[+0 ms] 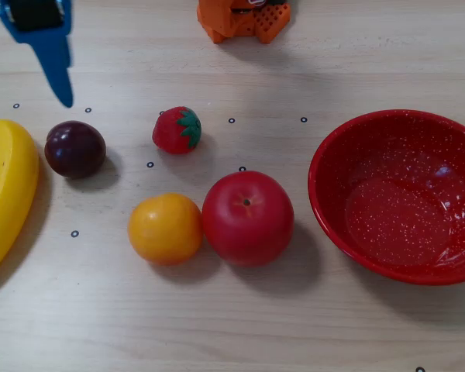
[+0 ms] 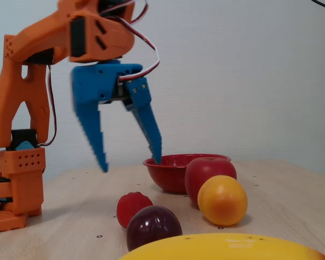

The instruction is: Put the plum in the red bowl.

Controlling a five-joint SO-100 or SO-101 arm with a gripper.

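The plum (image 1: 75,149) is small, round and dark maroon. It lies on the wooden table at the left, between the banana and the strawberry, and shows at the front in the other fixed view (image 2: 153,226). The red bowl (image 1: 335,147) stands empty at the right; it also shows behind the fruit (image 2: 168,177). My blue gripper (image 2: 130,161) hangs open and empty, well above the table. In a fixed view only one blue finger (image 1: 56,66) shows, beyond the plum and slightly to its left, not touching it.
A banana (image 1: 8,194) lies at the left edge. A strawberry (image 1: 177,129), an orange fruit (image 1: 165,228) and a big red apple (image 1: 247,217) lie between the plum and the bowl. The orange arm base (image 1: 244,19) stands at the far edge.
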